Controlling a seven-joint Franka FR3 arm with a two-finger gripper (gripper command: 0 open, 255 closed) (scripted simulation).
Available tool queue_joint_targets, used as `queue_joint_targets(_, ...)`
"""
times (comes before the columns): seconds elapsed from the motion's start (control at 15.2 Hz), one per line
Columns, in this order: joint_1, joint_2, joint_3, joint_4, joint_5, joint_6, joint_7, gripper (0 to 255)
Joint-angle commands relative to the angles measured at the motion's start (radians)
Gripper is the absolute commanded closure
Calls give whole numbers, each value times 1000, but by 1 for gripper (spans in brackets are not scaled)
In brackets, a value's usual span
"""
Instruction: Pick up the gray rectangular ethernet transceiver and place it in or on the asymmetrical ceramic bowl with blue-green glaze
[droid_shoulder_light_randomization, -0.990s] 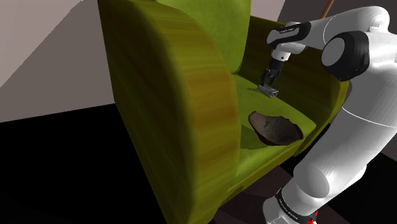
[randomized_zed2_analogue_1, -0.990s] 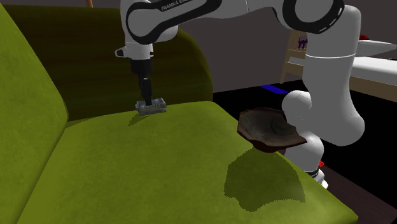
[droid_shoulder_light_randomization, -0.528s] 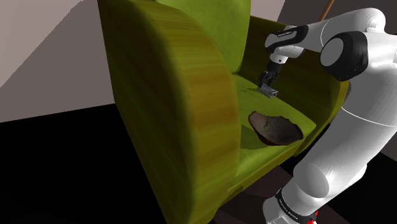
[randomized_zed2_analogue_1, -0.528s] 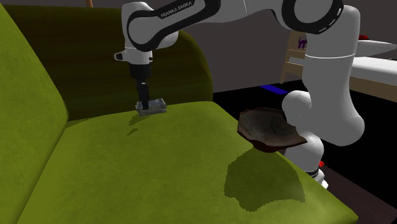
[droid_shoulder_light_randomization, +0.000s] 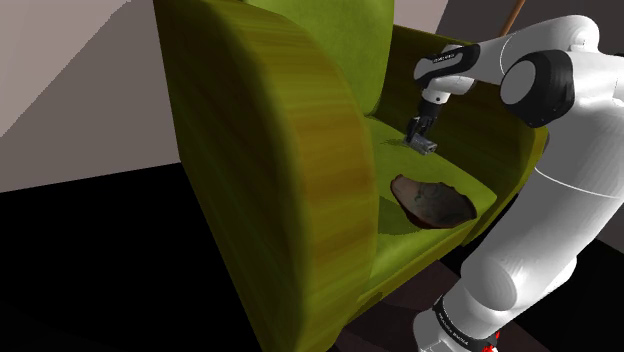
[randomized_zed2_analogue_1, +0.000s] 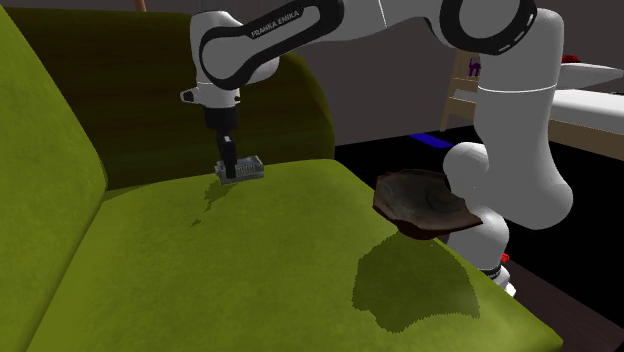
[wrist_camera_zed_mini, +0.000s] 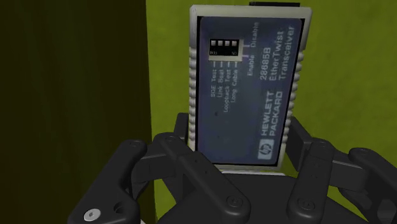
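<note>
While my gripper (randomized_zed2_analogue_1: 230, 167) clamps the transceiver (wrist_camera_zed_mini: 245, 95), I'm at lift; next carry to bowl (randomized_zed2_analogue_1: 425, 207), second exterior view's 4 o'clock.

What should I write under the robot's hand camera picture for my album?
The black gripper holds a gray Hewlett Packard transceiver over the green sofa.

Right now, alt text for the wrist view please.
A grey rectangular transceiver with a dark blue Hewlett Packard EtherTwist label is clasped at its near end by the black end effector. Behind it lies an olive-green cushion.
</note>
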Motion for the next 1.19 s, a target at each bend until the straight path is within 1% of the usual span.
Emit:
queue_joint_targets(0.0,-6,10,-7,-15,-2,-3,2,255)
queue_joint_targets(0.33,-4,15,-5,-15,0,1,6,255)
queue_joint_targets(0.4,-14,39,-7,13,12,-5,-8,255)
queue_joint_targets(1.12,-15,10,-10,127,-7,-145,5,255)
